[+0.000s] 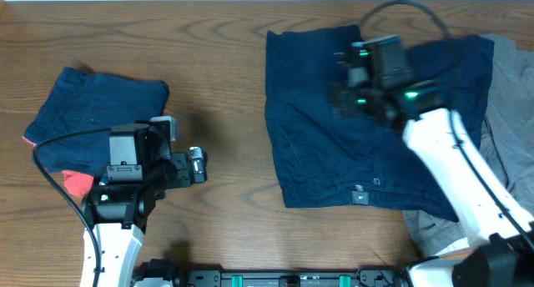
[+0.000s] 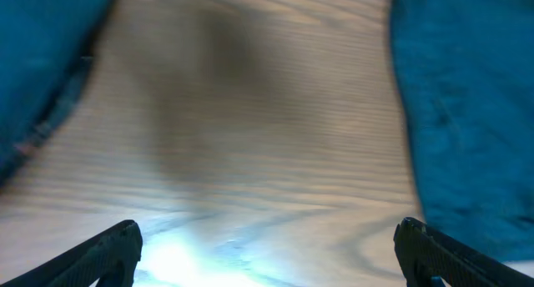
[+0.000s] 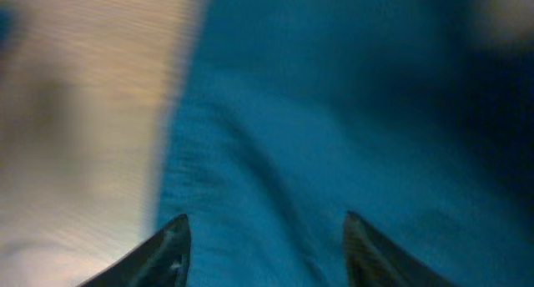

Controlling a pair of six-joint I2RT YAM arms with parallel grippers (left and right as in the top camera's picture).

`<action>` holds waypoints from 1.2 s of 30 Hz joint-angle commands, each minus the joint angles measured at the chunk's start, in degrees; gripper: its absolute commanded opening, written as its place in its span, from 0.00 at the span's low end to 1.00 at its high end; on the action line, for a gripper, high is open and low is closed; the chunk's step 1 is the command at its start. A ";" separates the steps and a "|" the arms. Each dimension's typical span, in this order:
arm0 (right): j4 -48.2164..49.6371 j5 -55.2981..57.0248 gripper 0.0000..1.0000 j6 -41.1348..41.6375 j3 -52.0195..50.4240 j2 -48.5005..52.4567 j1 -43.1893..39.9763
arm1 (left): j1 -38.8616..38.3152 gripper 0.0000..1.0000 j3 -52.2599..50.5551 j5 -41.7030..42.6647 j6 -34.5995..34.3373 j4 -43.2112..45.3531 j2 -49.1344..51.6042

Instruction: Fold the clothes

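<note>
Dark navy shorts (image 1: 334,145) lie spread flat at centre right of the table, waistband button near the front edge. A folded navy garment (image 1: 92,112) lies at the left, with a coral-red piece (image 1: 77,183) at its front corner. A grey garment (image 1: 509,128) lies under and beside the spread shorts at the right. My left gripper (image 1: 196,163) is open and empty over bare wood between the two navy garments (image 2: 267,254). My right gripper (image 1: 344,78) is open above the spread shorts near their back edge; navy fabric (image 3: 334,137) fills the right wrist view between the open fingers (image 3: 265,245).
The wooden table (image 1: 217,87) shows between the two garments. A black cable (image 1: 400,10) loops above the right arm at the back edge. The arm bases stand at the front edge.
</note>
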 commanded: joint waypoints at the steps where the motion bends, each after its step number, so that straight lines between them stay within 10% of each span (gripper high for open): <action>1: -4.66 12.00 0.64 5.68 0.52 -4.00 -6.49 | -0.13 0.98 0.68 10.10 -0.57 0.09 0.94; 26: -19.63 10.64 0.75 8.02 0.50 -4.17 -28.06 | -31.52 0.99 -0.76 17.09 -48.13 25.66 39.08; 30: -19.63 10.67 0.75 8.02 0.50 -4.17 -28.06 | -37.35 0.63 -0.76 17.09 -51.65 32.17 42.62; 33: -19.63 10.69 0.75 7.98 0.50 -4.17 -28.06 | -39.34 0.12 -0.76 17.03 -51.71 34.12 43.17; 36: -19.63 10.67 0.76 7.65 0.50 -4.17 -28.06 | -38.16 0.06 -0.76 17.09 -48.76 33.68 42.47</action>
